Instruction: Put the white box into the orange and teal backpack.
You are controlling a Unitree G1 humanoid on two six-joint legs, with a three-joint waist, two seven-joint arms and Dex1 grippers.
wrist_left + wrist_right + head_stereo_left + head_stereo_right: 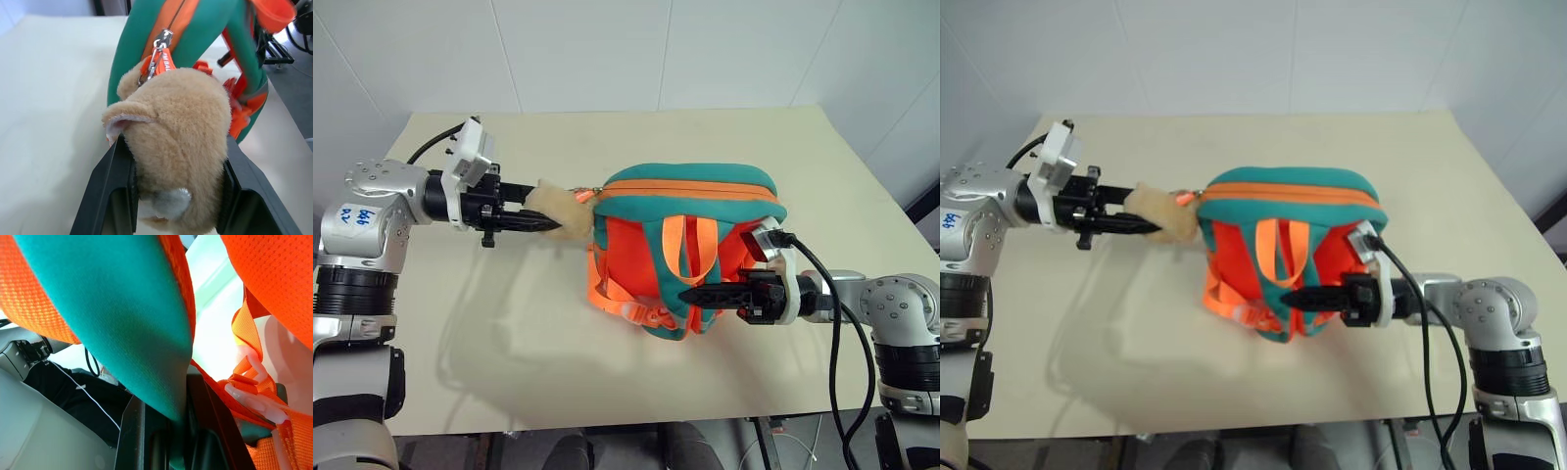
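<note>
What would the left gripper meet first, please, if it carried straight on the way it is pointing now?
The left gripper already has the beige plush toy between its fingers. Straight on, it would most likely press the toy into the teal side of the small orange and teal backpack, where the zipper pull hangs.

On my left arm's white sticker [357,214] I see handwritten marks, too small to read. The orange zipper tag [165,60] on the backpack [690,201] shows letters, something like "M BA", partly hidden.
</note>
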